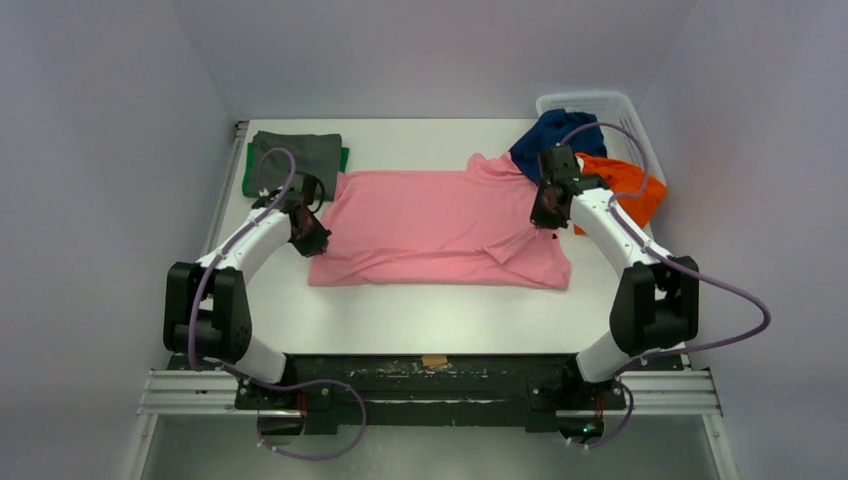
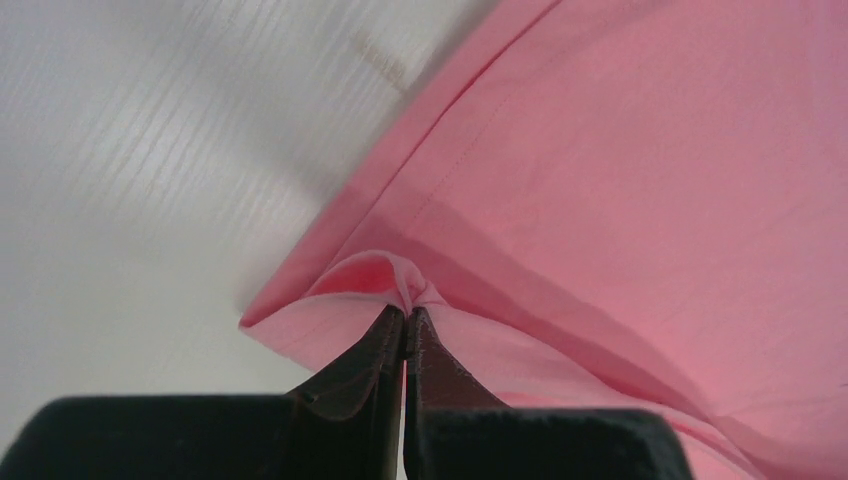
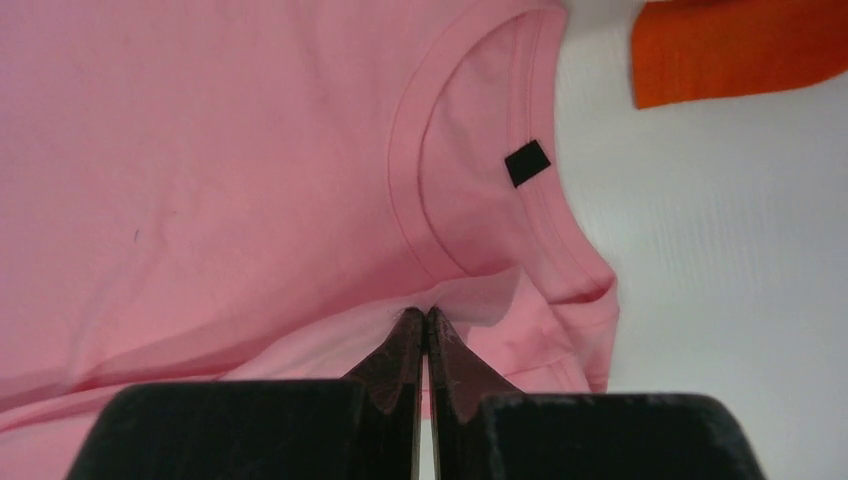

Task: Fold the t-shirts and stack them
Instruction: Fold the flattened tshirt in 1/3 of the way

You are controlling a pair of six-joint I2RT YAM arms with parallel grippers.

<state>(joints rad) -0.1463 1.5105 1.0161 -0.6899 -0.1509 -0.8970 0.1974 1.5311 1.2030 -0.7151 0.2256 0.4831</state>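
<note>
The pink t-shirt (image 1: 440, 225) lies spread across the middle of the table, collar to the right. My left gripper (image 1: 312, 240) is shut on a pinch of its left edge (image 2: 410, 290). My right gripper (image 1: 545, 215) is shut on its cloth just below the collar (image 3: 470, 180), at the pinch (image 3: 425, 310). A dark grey t-shirt (image 1: 297, 152) lies folded on a green t-shirt (image 1: 250, 175) at the back left. A navy blue t-shirt (image 1: 550, 135) and an orange t-shirt (image 1: 625, 180) hang out of the basket at the back right.
A white mesh basket (image 1: 600, 105) stands at the back right corner. White walls close in the table on the left, the back and the right. The orange cloth shows in the right wrist view (image 3: 740, 50) on the white tabletop (image 3: 720, 250).
</note>
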